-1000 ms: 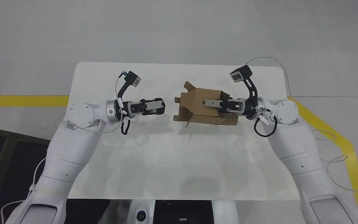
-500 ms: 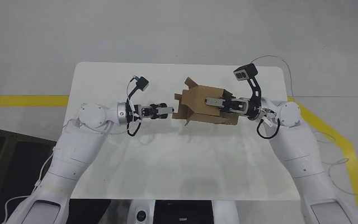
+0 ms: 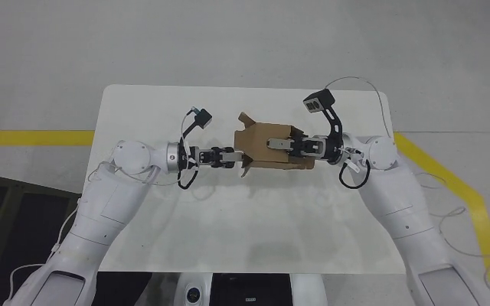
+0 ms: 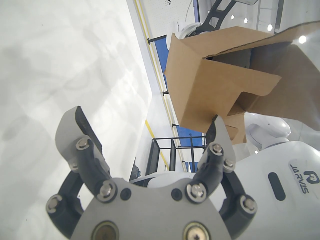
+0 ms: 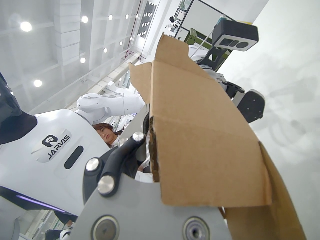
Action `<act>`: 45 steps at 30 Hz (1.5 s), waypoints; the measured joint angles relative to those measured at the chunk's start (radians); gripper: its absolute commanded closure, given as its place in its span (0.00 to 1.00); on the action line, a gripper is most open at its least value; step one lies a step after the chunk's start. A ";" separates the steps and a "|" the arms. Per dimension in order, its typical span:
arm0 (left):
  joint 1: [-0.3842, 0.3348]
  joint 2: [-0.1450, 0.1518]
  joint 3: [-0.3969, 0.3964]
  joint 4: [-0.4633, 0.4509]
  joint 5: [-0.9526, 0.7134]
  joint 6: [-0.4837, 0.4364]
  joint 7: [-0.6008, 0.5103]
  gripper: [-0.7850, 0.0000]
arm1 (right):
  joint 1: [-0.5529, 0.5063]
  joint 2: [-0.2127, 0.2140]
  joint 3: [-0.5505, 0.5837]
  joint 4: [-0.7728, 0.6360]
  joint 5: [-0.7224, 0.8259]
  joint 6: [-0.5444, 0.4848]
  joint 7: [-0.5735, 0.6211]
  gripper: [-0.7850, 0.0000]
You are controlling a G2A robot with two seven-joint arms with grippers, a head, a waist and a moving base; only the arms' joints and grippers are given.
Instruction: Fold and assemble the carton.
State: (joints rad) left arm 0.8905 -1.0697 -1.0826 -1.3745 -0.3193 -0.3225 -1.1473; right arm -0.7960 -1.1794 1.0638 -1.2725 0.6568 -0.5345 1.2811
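A brown cardboard carton (image 3: 268, 145) is over the middle of a white table (image 3: 176, 229), partly formed, with loose flaps sticking out at the end nearer the left arm. The right gripper (image 3: 279, 143) comes in from the opposite end and is clamped on one carton wall, one finger lying along the top panel. In the right wrist view the carton (image 5: 200, 138) runs straight down into that gripper. This hold appears meant to anchor the carton so that its free end can be worked. The left gripper (image 3: 234, 157) is at that free end, spread wide and holding nothing. In the left wrist view the left gripper (image 4: 147, 123) has one fingertip (image 4: 217, 129) at the corner of a hanging flap (image 4: 200, 96), touching or nearly so. It looks placed to press that flap inward. The carton is lifted off the table.
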 measured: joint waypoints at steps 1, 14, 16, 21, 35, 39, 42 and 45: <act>0.000 0.000 0.000 0.001 -0.002 0.000 0.000 0.00 | 0.003 -0.002 -0.005 0.002 0.002 0.000 0.003 1.00; -0.013 -0.003 0.001 0.031 -0.028 0.001 -0.004 0.00 | 0.038 -0.020 -0.065 0.026 0.017 0.019 0.024 1.00; -0.013 -0.003 0.001 0.032 -0.029 0.000 -0.003 0.00 | 0.040 -0.021 -0.066 0.028 0.018 0.019 0.024 1.00; -0.015 -0.003 0.003 0.034 -0.029 0.002 -0.006 0.00 | 0.038 -0.019 -0.057 0.030 0.019 0.012 0.017 1.00; -0.015 -0.004 0.004 0.042 -0.032 0.000 -0.006 0.00 | 0.023 -0.015 -0.029 0.035 0.024 -0.022 -0.017 1.00; -0.012 -0.002 -0.005 0.050 -0.012 -0.008 0.017 0.00 | 0.007 -0.011 -0.004 0.032 0.018 -0.056 -0.052 1.00; -0.012 -0.001 0.001 0.067 0.041 -0.005 0.048 0.00 | -0.007 -0.007 0.018 0.025 0.010 -0.084 -0.080 1.00; -0.014 -0.004 0.018 0.067 0.076 -0.001 0.058 0.00 | -0.021 -0.003 0.036 0.018 -0.005 -0.108 -0.104 1.00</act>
State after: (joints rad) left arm 0.8765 -1.0733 -1.0648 -1.3079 -0.2430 -0.3236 -1.0894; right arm -0.8171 -1.1822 1.1002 -1.2542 0.6522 -0.6428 1.1773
